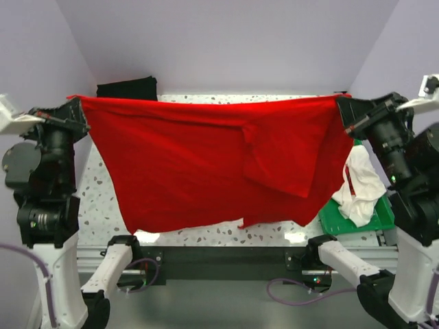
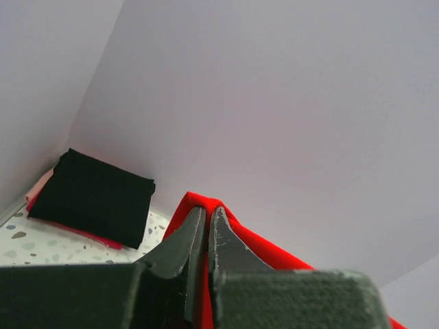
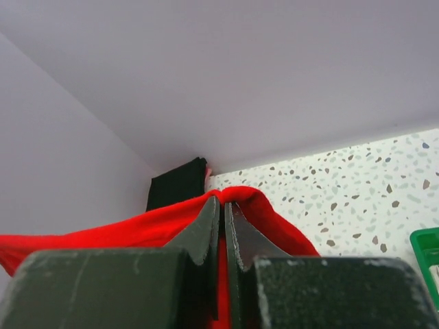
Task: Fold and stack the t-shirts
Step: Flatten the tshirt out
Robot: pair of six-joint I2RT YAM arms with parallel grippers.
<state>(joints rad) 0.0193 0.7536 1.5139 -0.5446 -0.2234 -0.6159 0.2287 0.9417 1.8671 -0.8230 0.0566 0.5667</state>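
A bright red t-shirt (image 1: 206,161) hangs stretched wide above the table between both arms. My left gripper (image 1: 77,101) is shut on its left top corner, red cloth (image 2: 203,203) pinched between the jaws. My right gripper (image 1: 343,103) is shut on the right top corner, with cloth (image 3: 236,197) folded over the tips. A folded black t-shirt (image 1: 127,88) lies at the back left of the table, also seen as a black t-shirt (image 2: 92,197) and a black t-shirt (image 3: 177,184). A whitish t-shirt (image 1: 362,185) lies crumpled at the right.
A green plastic tray (image 1: 353,221) sits at the right near edge under the whitish cloth, its corner (image 3: 429,250) showing in the right wrist view. The speckled tabletop (image 1: 99,188) is walled by pale lilac panels at back and sides.
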